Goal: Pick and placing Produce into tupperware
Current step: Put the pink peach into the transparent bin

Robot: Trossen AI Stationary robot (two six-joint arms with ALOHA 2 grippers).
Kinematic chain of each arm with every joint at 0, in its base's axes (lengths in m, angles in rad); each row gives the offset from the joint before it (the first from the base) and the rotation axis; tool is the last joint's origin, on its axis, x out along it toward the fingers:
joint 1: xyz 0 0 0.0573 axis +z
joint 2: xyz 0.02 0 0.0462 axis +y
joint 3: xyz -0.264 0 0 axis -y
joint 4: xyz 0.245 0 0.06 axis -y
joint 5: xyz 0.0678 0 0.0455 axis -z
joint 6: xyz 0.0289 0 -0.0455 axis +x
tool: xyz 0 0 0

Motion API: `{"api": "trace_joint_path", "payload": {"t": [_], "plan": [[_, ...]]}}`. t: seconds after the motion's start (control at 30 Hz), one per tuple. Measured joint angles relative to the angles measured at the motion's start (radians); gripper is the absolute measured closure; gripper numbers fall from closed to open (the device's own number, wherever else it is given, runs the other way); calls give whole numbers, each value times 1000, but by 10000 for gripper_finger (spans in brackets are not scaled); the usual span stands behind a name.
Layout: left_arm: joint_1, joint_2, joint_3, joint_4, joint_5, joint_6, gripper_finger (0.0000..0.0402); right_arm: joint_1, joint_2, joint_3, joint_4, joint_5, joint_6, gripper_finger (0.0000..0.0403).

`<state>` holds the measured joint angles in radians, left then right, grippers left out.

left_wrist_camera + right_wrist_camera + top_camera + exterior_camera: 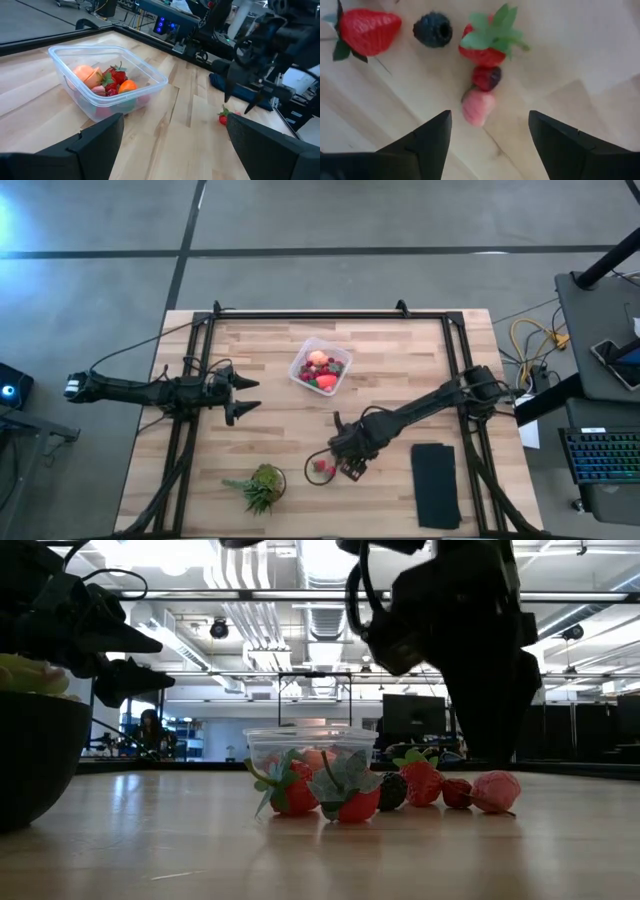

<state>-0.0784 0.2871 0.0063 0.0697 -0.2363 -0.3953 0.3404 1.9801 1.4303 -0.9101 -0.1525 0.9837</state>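
Observation:
The clear tupperware (320, 367) stands on the table's far middle and holds a pink-orange round fruit (86, 74), red strawberries and an orange piece (128, 86). Loose produce lies near the table's near middle (322, 468): three strawberries (370, 30) (489, 45), a black berry (433, 30), a dark red berry (487, 78) and a pink berry (477, 106). My right gripper (490, 117) hovers open just above the pink berry, fingers pointing down and touching nothing. My left gripper (246, 397) waits open, left of the tub.
A spiky green plant in a pot (262, 487) stands near the table's near edge, left of the loose pieces. A flat black pad (435, 485) lies to their right. A dark metal frame (330, 313) runs along the table's edges.

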Motion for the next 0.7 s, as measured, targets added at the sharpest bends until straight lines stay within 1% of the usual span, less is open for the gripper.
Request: {"api": "trace_joint_path", "payload": {"t": [0.17,0.33,0.53,0.7], "plan": [[0,0,0,0,0,0,63,12,36,-2,9,-30,27,155],[0,0,0,0,0,0,63,18,49,-3,16,-28,61,165],[0,0,0,0,0,0,63,18,75,-3,66,-30,133,175],[0,0,0,0,0,0,63,19,99,5,59,-31,135,177]]}}
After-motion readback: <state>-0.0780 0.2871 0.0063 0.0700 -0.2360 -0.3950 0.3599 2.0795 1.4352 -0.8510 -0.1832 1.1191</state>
